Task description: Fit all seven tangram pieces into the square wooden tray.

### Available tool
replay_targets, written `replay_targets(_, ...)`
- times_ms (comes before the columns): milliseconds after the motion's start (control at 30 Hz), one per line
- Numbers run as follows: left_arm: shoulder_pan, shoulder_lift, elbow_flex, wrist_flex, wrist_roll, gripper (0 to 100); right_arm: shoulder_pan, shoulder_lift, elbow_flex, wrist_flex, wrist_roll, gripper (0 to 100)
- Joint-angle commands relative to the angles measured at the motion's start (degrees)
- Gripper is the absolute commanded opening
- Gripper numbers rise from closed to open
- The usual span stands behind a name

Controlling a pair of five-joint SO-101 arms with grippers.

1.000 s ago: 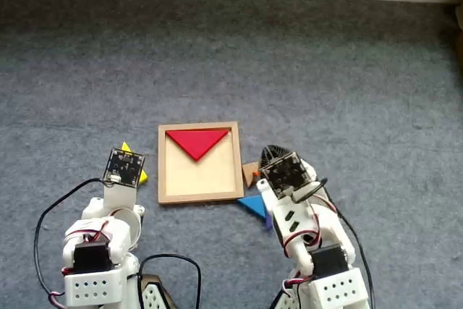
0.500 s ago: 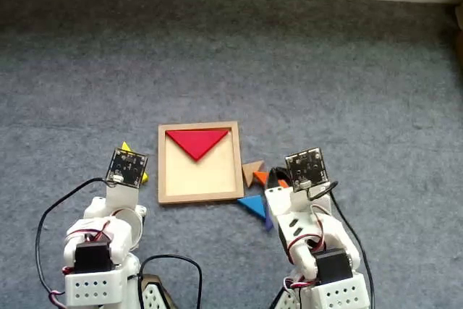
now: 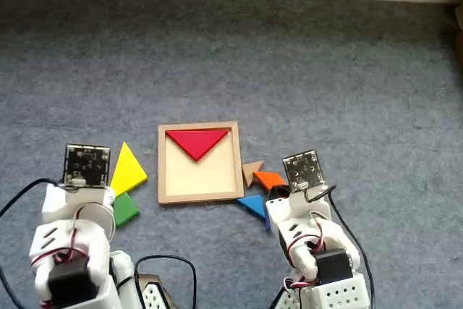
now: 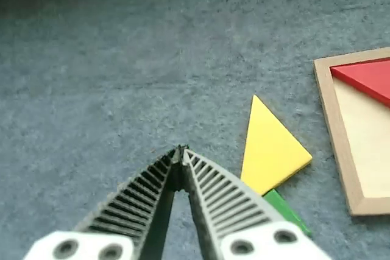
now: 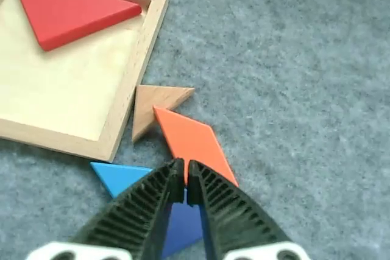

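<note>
Both arms have drawn back, the left gripper (image 4: pixel 178 150) baring the yellow triangle (image 4: pixel 270 150) beside the tray (image 3: pixel 198 197), the right gripper (image 5: pixel 184 164) over the orange piece (image 5: pixel 192 138), both pairs of jaws pressed together and empty, so they'd best spread wide before straddling a piece

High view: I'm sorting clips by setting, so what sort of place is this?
Probably an indoor robot test bench: a grey carpet covers the surface, a tray and loose tangram pieces lie on it, and two small arms sit at the near edge.
</note>
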Motion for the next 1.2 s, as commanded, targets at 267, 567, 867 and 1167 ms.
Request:
replay_targets(267, 7.3, 24.7, -11.6, 0.4, -2.8, 18, 4.4, -0.6, 7.9, -0.2, -0.4, 2.2)
replay_targets(567, 14.9, 57.4, -17.8, -3.7, -2.5, 20, 5.0, -0.7, 7.9, -0.2, -0.4, 2.2)
replay_targets(867, 13.2, 82.4, -25.7, -11.8, -2.4, 20, 5.1, -0.7, 7.9, -0.2, -0.4, 2.2)
replay_targets(1167, 10.2, 100.4, -37.8, -11.7, -2.4, 20, 5.1, -0.7, 7.9, -0.2, -0.4, 2.2)
